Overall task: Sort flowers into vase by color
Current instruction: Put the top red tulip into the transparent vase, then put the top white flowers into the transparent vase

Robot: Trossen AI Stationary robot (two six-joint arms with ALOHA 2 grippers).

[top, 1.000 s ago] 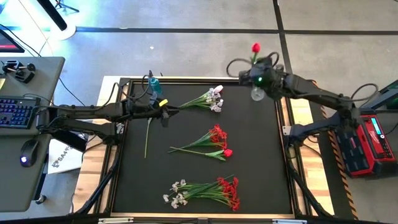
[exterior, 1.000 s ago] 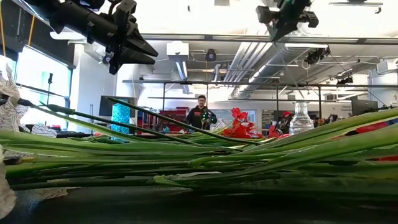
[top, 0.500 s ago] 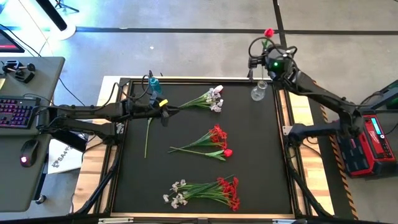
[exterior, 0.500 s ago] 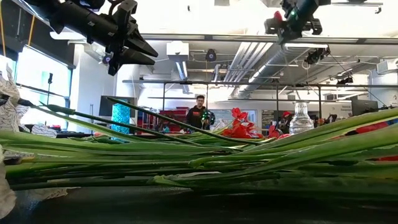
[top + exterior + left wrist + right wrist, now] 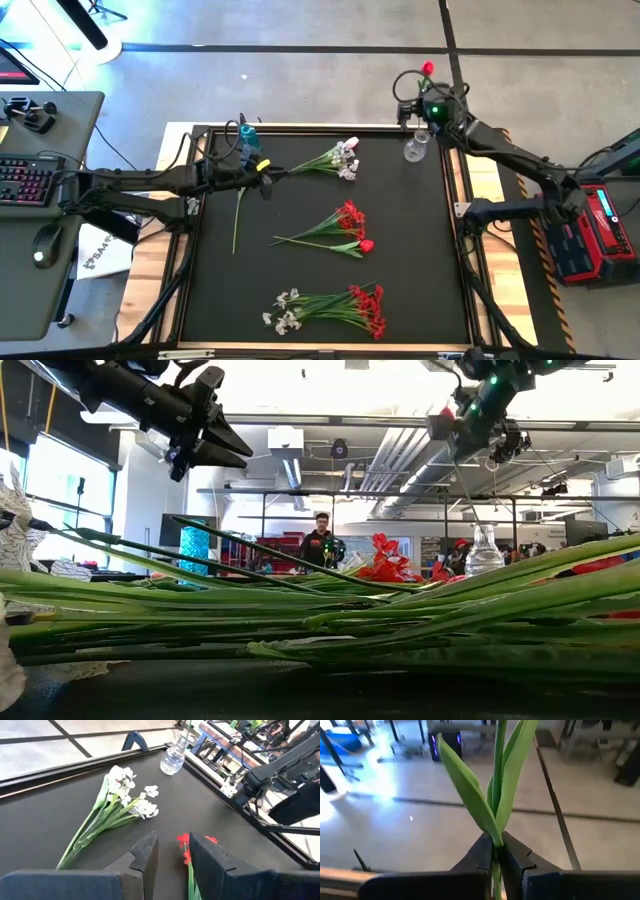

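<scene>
**High view: red tulip up over the glass vase**

High view, upper right of the frame: the right gripper (image 5: 425, 90) has its fingers pinched shut on the stem of the red tulip (image 5: 428, 68), held just above the clear glass vase (image 5: 415, 149). At upper left, the left gripper (image 5: 266, 183) hangs over the black mat (image 5: 420, 250), fingers a little apart with nothing between them. White sprays (image 5: 343, 158) and red bunches (image 5: 350, 228) lie on the mat.

A clear glass vase (image 5: 415, 150) stands in the mat's far right corner. A spray of small white blossoms (image 5: 335, 160) lies near the far edge, a bunch of red blooms (image 5: 335, 232) at the middle, and a mixed red-and-white bunch (image 5: 330, 307) by the near edge.
</scene>
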